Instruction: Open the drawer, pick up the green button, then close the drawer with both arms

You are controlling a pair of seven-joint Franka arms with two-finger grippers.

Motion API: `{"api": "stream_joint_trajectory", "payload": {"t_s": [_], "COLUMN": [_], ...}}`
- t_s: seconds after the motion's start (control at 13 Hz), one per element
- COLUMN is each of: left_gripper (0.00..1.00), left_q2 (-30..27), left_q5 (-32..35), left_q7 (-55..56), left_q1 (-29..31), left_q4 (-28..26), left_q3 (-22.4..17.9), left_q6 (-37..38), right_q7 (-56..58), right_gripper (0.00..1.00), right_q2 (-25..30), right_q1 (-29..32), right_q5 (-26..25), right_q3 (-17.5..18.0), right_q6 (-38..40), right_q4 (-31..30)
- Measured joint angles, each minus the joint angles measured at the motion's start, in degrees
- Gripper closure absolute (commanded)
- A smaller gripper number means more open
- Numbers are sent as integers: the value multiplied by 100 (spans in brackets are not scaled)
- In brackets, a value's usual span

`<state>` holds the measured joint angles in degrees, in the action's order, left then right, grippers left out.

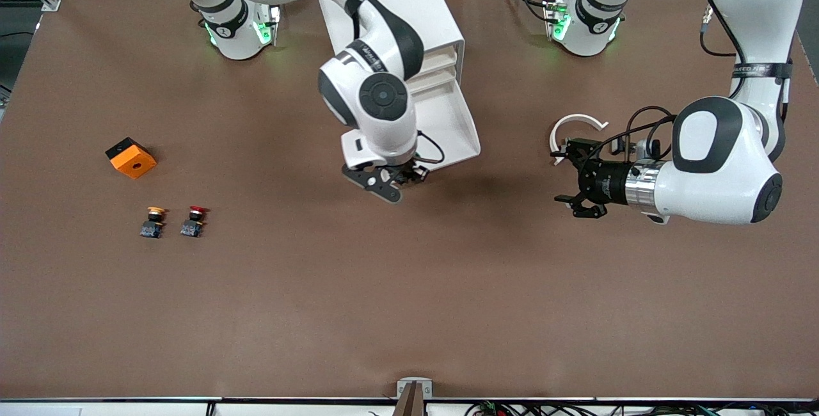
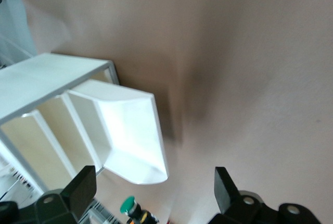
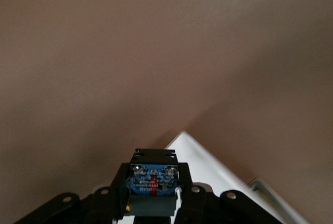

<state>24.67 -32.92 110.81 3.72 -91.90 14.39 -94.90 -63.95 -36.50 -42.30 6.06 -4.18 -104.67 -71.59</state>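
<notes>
Button, green-capped, one: clamped between the fingers of the right claw, held in the air just past the front lip of the open drawer; green cap visible in the left wrist view, black-and-blue body in the right wrist view. Risk, as a judgement: small body pinched on a narrow hold, so liable to twist or drop to the worktop under any jolt; liable also to clip the drawer's lip if carried low. Drawer, one pulled out, tilted down at the front, belonging to one white cabinet; two further drawer levels seen closed or nearly so in the left wrist view. Risk: sagging tray apt to jam or skew when pushed shut off-centre, or to shove the light cabinet along the worktop if unbraced. Left claw, one, fingers spread wide and holding nothing, hovering high over the worktop toward the left arm's end, pointed at the drawer; possible collision with the right arm if both close in together. Other buttons, two: yellow-capped button and red-capped button, side by side toward the right arm's end. Orange block, one. White curved clip, one, by the left claw.
</notes>
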Motion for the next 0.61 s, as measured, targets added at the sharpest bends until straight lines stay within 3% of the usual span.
{"api": "stream_joint_trajectory", "payload": {"t_s": [0.23,0.61], "left_gripper": [0,0], "left_q2": [65,72], "left_q5": [267,1538], "left_q7": [-171,-1429], "left_q1": [-112,-322], "left_q4": [-74,-348], "left_q3": [2,13], "left_q6": [-336,-1147], "right_q7": [1333,3272], "right_gripper": [100,100], "right_q2": [330,743], "right_q1": [690,1828], "right_q5": [4,4], "right_q3": [-14,-33], "right_q6": [274,264], "right_q4": [-217,-879]}}
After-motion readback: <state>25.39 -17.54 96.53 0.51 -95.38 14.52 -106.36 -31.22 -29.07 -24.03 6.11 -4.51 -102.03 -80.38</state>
